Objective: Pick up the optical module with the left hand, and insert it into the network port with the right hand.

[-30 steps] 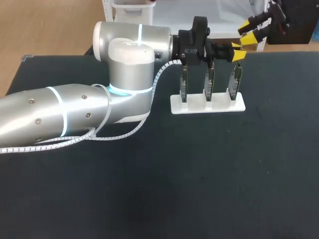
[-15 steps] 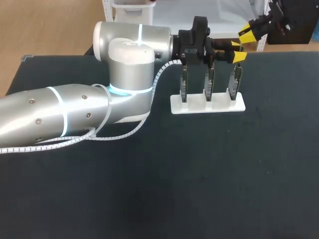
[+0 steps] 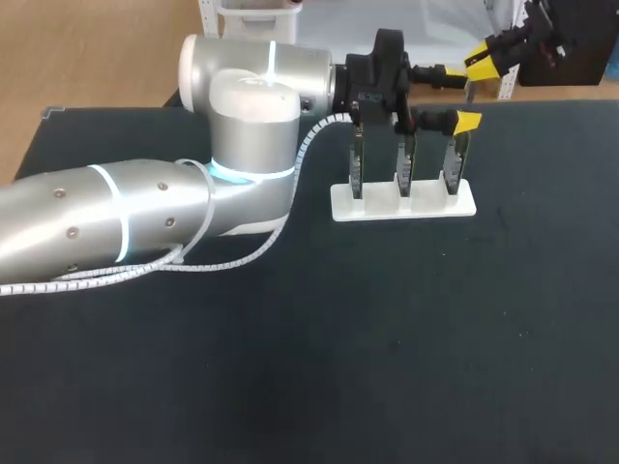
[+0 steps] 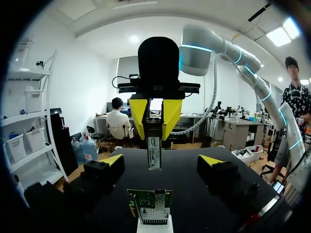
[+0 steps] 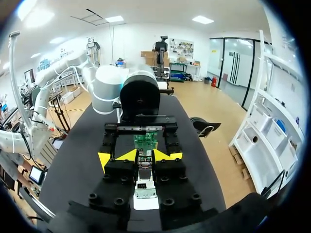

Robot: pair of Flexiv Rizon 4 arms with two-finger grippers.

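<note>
While the head view takes in the whole dark counter, it alone gives the count: three circuit boards upright in one white stand. The left claw hangs above the stand's right end, fingers apart. The right claw sits just beyond it; its load cannot be made out here.

The left wrist view shows one board only. It does show one optical module, upright and clamped between the right claw's yellow tips. The module is above the board, not touching it. The left claw's fingers stand wide to either side, touching nothing.

The right wrist view confirms the clamp. It also shows the left claw's tips flanking the right claw's tips.
</note>
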